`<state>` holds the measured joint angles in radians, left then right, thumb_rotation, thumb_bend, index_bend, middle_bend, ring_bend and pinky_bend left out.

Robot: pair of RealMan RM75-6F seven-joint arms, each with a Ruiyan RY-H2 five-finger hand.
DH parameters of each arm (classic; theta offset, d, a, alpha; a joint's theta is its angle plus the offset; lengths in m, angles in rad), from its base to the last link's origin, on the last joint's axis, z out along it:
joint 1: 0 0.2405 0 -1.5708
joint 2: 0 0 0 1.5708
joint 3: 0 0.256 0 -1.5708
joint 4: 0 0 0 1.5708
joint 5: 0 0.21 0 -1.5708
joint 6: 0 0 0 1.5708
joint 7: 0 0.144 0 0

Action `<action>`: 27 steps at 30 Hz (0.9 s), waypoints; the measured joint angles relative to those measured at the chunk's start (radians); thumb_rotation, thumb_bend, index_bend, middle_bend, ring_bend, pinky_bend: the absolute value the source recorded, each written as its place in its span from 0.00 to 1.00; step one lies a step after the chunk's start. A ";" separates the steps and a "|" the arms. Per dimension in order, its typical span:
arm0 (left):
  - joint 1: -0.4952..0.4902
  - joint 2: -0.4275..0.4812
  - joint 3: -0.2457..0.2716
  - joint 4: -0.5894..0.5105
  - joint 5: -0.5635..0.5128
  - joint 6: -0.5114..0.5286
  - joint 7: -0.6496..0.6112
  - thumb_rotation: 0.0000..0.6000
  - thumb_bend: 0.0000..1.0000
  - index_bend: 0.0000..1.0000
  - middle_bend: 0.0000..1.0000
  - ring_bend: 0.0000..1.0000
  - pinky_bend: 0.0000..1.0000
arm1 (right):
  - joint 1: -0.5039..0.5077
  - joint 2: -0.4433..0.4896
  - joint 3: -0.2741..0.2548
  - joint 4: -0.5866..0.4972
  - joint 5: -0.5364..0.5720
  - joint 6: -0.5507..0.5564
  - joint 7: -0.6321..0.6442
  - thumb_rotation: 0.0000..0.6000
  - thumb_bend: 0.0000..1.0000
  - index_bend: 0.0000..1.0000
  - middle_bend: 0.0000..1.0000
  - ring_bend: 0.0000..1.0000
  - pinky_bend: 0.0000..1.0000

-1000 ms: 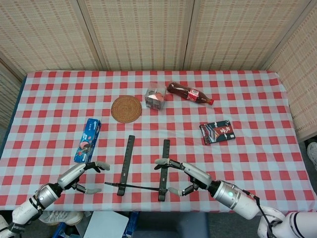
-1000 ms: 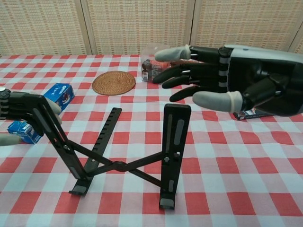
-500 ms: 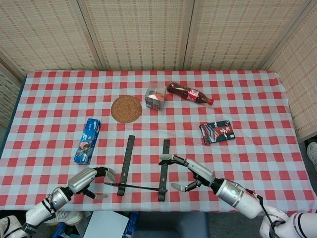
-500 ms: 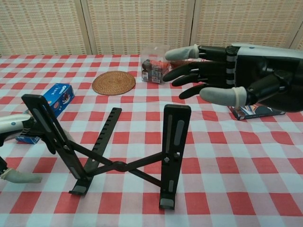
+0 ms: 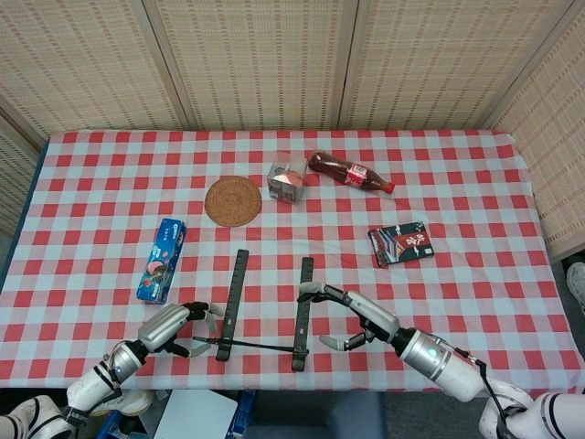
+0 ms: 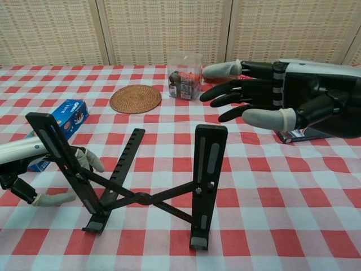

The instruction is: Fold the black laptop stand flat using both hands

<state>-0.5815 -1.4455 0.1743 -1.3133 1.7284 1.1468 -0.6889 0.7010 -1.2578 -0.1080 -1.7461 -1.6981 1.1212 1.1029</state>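
Currently the black laptop stand (image 6: 141, 180) is seen upright and unfolded near the front edge of the counter (image 5: 457, 183), its crossed bars raised above the checked cloth. The left hand (image 5: 178, 325) is placed just beside the stand's left upright — fingers spread, nothing held; contact with the bar cannot be told. The right hand (image 6: 265, 104) is held above and to the right of the right upright (image 6: 206, 180), fingers extended and apart, empty. Farther back, a woven coaster (image 5: 232, 201), a clear box (image 5: 287, 181), a bottle (image 5: 350, 172) lying on its side, a blue biscuit pack (image 5: 161, 259) and a dark packet (image 5: 400, 243) are laid out.
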 measured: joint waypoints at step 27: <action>-0.015 -0.006 -0.003 -0.031 0.008 -0.001 0.017 1.00 0.36 0.50 0.26 0.24 0.30 | -0.024 -0.006 0.003 0.011 0.002 -0.006 0.004 1.00 0.30 0.12 0.21 0.13 0.14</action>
<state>-0.5963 -1.4518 0.1714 -1.3446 1.7367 1.1459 -0.6714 0.6775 -1.2636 -0.1049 -1.7354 -1.6956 1.1149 1.1066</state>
